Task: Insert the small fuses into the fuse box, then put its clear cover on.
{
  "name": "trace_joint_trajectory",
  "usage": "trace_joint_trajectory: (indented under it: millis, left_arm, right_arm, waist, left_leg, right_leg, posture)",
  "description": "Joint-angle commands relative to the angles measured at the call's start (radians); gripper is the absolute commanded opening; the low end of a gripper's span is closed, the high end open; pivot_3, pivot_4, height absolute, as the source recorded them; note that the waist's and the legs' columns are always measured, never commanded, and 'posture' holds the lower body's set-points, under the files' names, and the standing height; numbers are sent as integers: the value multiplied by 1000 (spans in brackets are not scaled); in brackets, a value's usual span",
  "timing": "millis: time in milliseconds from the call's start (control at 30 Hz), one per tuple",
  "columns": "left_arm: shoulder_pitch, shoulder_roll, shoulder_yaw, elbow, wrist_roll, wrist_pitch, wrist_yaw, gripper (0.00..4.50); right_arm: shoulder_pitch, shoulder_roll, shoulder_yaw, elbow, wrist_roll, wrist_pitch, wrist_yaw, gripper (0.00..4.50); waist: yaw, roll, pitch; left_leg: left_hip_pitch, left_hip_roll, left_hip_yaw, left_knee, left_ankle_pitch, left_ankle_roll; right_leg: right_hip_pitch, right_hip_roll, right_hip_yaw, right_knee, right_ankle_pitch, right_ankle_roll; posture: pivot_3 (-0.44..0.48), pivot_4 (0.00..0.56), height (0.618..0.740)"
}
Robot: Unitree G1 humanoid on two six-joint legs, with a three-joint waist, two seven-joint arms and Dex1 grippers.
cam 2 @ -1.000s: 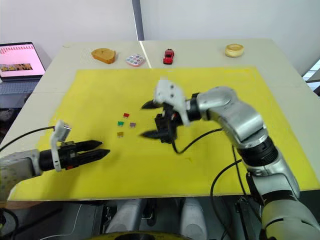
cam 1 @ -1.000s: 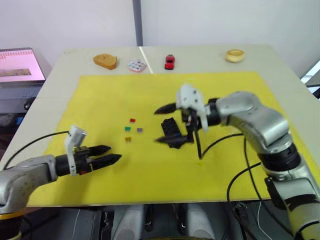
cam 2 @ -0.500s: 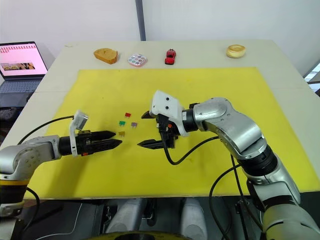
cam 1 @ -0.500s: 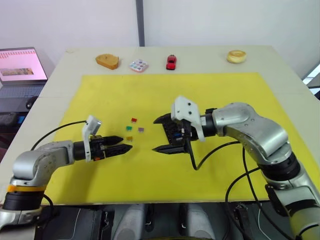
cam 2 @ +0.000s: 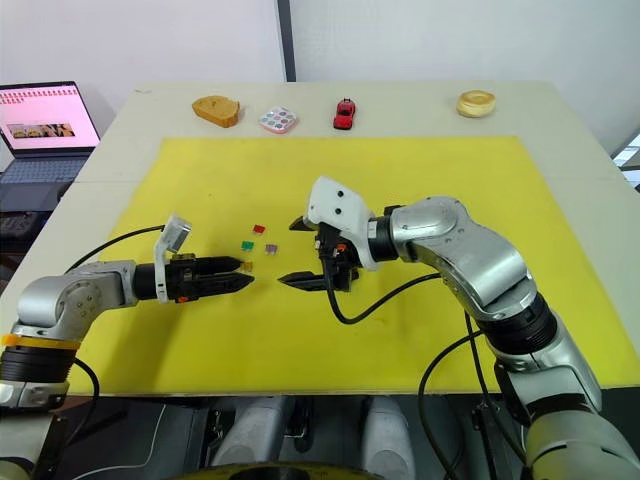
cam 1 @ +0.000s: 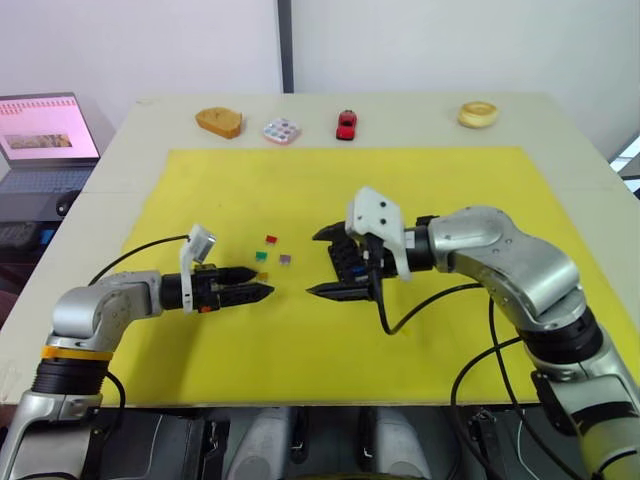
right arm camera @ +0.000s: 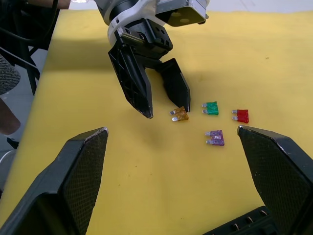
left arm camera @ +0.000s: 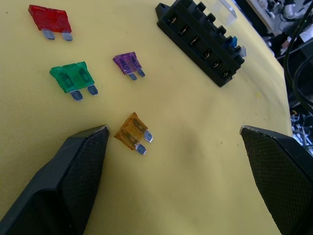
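Note:
Four small fuses lie loose on the yellow mat [cam 1: 450, 190]: red [cam 1: 270, 239], green [cam 1: 261, 255], purple [cam 1: 285, 259] and amber [left arm camera: 132, 134]. My left gripper [cam 1: 262, 290] is open and low over the mat, with the amber fuse just ahead of one fingertip. The black fuse box [left arm camera: 200, 41] lies to their right, with a teal fuse [left arm camera: 234, 41] at its far end. Just beyond it is a faint clear cover [left arm camera: 221, 7]. My right gripper [cam 1: 322, 263] is wide open at the box's left side, its fingers empty and partly hiding the box.
Along the table's back edge sit a wooden piece [cam 1: 220, 121], a pastel toy [cam 1: 282, 131], a red toy car [cam 1: 346, 125] and a tan ring [cam 1: 478, 114]. An open laptop [cam 1: 40, 125] stands off the table's left. Black cables hang from both arms.
My left gripper has travelled right across the mat, up to the amber fuse. The right gripper has hardly moved beside the fuse box and stays wide open.

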Motion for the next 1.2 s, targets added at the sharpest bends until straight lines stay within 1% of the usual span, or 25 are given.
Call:
trace_joint_trajectory:
  millis: [33, 167, 367, 500, 567, 600, 667, 933, 1200]
  left_arm:
    - [24, -21, -12, 5, 2, 20, 6, 4500]
    - [32, -48, 17, -5, -25, 48, 26, 4500]
    - [44, -60, 44, -7, -44, 91, 45, 4500]
    - [59, -59, 44, -26, -67, 116, 34, 4500]
    - [63, -61, 44, -32, -69, 117, 38, 3987]
    - [62, -63, 44, -32, -69, 117, 41, 3646]
    - [63, -63, 40, -34, -62, 112, 44, 2661]
    - [74, -59, 31, -28, -37, 85, 48, 2661]
    - [77, -70, 57, -23, -41, 84, 58, 2661]
  right_arm:
    - [-2, -5, -14, -20, -10, -22, -3, 4459]
    - [-2, -3, -11, -7, -23, -30, 1, 4459]
    - [-5, -1, -8, 10, -36, -42, 7, 4459]
    - [1, 1, 3, 4, -44, -41, 5, 4459]
    - [4, 1, 4, 0, -44, -39, 4, 4500]
    - [4, 1, 3, -1, -43, -38, 4, 4500]
    - [1, 12, -6, -5, -31, -27, -2, 4500]
    - [1, 15, 1, -15, -34, -21, -9, 4500]
    - [-6, 16, 4, -5, -40, -21, -12, 4500]
  waist:
    - [1, 0, 0]
    - [6, 0, 0]
    - [8, 0, 0]
    - [6, 0, 0]
    - [5, 0, 0]
    - [5, 0, 0]
    - [6, 0, 0]
    - [8, 0, 0]
    - [8, 0, 0]
  left_leg:
    - [0, 0, 0, 0, 0, 0]
    - [0, 0, 0, 0, 0, 0]
    - [0, 0, 0, 0, 0, 0]
    - [0, 0, 0, 0, 0, 0]
    - [0, 0, 0, 0, 0, 0]
    - [0, 0, 0, 0, 0, 0]
    - [0, 0, 0, 0, 0, 0]
    - [0, 0, 0, 0, 0, 0]
    - [0, 0, 0, -1, 0, 0]
  right_leg:
    - [0, 0, 0, 0, 0, 0]
    - [0, 0, 0, 0, 0, 0]
    - [0, 0, 0, 0, 0, 0]
    - [0, 0, 0, 0, 0, 0]
    - [0, 0, 0, 0, 0, 0]
    - [0, 0, 0, 0, 0, 0]
    - [0, 0, 0, -1, 0, 0]
    - [0, 0, 0, -1, 0, 0]
    - [0, 0, 0, -1, 0, 0]
  posture:
    - [0, 150, 740]
    - [0, 150, 740]
    - [0, 150, 740]
    - [0, 150, 740]
    - [0, 150, 740]
    - [0, 150, 740]
    - [0, 150, 740]
    - [0, 150, 740]
    - [0, 150, 740]
